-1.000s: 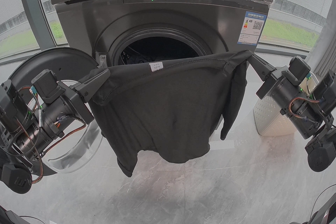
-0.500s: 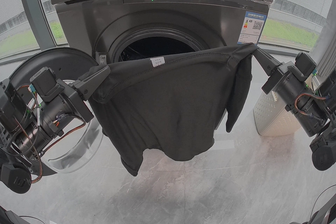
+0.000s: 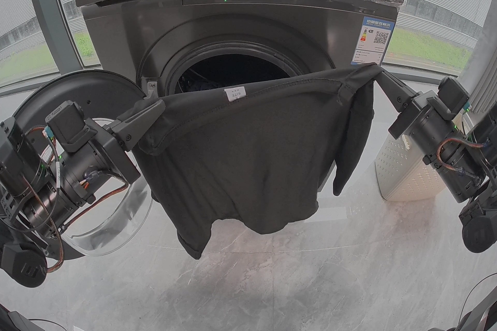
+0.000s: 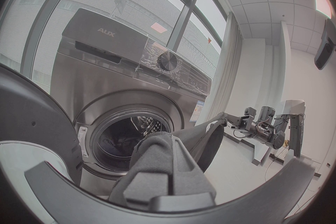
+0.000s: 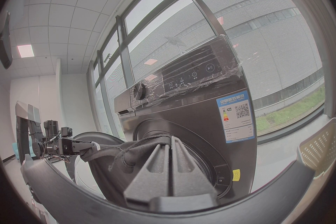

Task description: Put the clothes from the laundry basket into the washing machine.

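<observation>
A dark grey T-shirt (image 3: pixel 248 156) hangs spread between my two grippers, just in front of the open drum (image 3: pixel 233 71) of the washing machine (image 3: pixel 233 11). My left gripper (image 3: pixel 150 112) is shut on the shirt's left shoulder; the cloth bunches around the left gripper (image 4: pixel 171 146) in the left wrist view. My right gripper (image 3: pixel 380 76) is shut on the right shoulder, higher up, and the cloth is pinched at the right gripper's fingertips in the right wrist view. The hem dangles above the floor. A white laundry basket (image 3: pixel 409 171) stands right of the machine.
The round machine door (image 3: pixel 77 94) is swung open to the left, behind my left arm. Some dark laundry lies inside the drum (image 4: pixel 122 133). Grey tiled floor (image 3: pixel 269 280) spreads out below the shirt. Windows run behind the machine.
Both grippers have lifted the shirt slightly; the right gripper rose more. The hem now hangs higher off the floor.
</observation>
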`<state>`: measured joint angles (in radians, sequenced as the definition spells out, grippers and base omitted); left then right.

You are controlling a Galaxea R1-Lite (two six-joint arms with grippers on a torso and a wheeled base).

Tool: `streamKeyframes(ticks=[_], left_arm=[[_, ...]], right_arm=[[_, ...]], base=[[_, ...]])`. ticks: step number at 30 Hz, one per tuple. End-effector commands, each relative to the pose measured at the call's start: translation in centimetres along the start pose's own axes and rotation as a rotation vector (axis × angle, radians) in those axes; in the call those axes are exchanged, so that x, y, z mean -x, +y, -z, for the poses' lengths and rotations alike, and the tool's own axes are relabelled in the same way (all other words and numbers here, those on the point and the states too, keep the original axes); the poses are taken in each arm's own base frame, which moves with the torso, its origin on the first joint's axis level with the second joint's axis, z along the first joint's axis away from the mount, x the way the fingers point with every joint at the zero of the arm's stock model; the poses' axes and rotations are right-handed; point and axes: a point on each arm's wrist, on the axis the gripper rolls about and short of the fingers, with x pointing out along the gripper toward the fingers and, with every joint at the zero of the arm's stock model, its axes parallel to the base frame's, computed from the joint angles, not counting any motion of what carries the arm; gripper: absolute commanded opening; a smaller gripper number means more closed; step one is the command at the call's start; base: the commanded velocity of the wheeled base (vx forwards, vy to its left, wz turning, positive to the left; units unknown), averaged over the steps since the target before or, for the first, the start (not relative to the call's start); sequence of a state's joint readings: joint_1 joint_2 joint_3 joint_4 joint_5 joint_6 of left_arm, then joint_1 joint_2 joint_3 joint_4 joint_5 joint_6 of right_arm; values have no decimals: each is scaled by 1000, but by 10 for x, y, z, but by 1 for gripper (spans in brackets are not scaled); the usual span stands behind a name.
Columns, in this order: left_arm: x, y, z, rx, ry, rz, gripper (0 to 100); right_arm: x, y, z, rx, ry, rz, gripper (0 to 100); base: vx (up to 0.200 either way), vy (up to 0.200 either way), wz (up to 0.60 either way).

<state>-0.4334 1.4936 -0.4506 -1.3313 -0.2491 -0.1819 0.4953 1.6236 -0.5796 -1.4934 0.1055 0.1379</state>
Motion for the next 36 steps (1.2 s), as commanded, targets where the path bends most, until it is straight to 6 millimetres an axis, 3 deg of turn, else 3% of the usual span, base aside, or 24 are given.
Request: streamKeyframes(ticks=[1,9,16,28,36], left_arm=[[-1,-2,3,5,10,10,0],[9,-3,16,18,69,3,0],[5,1,27,36,110,-5,0],[-1,2,24,33,91,-3,0],[0,1,26,32,99,0,0]], right_arm=[[6,-1,6,-18,28,11,0],[6,-1,21,-62,80,38,0],[9,-1,28,-71,110,45,0],[8,-1,41,-76,147,47,0],[7,2,39,-79,137,37,0]], base=[[0,0,0],[0,0,0],[0,0,0],[0,0,0],[0,0,0]])
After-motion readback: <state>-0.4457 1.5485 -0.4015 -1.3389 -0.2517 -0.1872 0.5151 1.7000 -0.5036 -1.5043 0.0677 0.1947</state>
